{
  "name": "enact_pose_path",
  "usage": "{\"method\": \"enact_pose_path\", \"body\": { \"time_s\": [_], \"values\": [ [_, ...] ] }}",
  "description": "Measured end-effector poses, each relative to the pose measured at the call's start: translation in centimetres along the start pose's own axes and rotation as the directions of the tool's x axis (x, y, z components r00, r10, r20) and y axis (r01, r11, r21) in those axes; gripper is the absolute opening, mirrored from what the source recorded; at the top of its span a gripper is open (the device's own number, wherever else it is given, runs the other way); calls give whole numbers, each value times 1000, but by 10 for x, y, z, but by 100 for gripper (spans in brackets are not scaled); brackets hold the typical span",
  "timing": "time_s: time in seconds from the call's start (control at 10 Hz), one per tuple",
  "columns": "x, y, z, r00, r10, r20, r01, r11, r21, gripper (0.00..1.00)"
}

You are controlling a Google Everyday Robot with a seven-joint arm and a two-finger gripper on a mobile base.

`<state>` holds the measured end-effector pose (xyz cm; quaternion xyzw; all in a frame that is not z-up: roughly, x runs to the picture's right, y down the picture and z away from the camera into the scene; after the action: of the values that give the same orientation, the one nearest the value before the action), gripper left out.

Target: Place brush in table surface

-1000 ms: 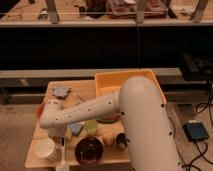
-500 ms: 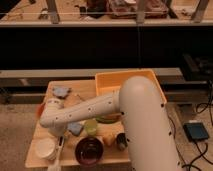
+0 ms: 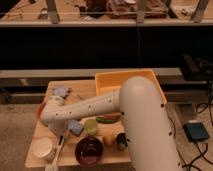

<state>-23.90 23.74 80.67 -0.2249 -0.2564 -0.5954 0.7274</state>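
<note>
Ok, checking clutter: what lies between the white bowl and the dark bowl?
The brush, on the table surface, in the camera view. The end effector, shut, holds the brush's handle farther back near the table's left edge.

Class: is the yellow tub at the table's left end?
No: the yellow tub sits at the right rear, while the gripper reaches over the left end.

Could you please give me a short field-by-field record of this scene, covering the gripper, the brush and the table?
gripper: shut, at the arm's left end, over the table's left side
brush: whitish handle slanting toward the front edge, between the white bowl and the dark bowl
grip on brush: yes; the fingers are shut on its handle
table surface: light-brown wood, crowded
yellow tub: back right, partly behind the arm
other items: green cup, with a blue object beside it
</note>
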Motion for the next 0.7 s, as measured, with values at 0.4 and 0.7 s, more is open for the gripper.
{"method": "enact_pose_path", "body": {
  "time_s": [0.4, 0.7],
  "values": [
    [28, 36, -73, 999, 0, -52, 2, 999, 43, 0],
    [50, 52, -144, 995, 2, -97, 6, 997, 77, 0]
  ]
}}
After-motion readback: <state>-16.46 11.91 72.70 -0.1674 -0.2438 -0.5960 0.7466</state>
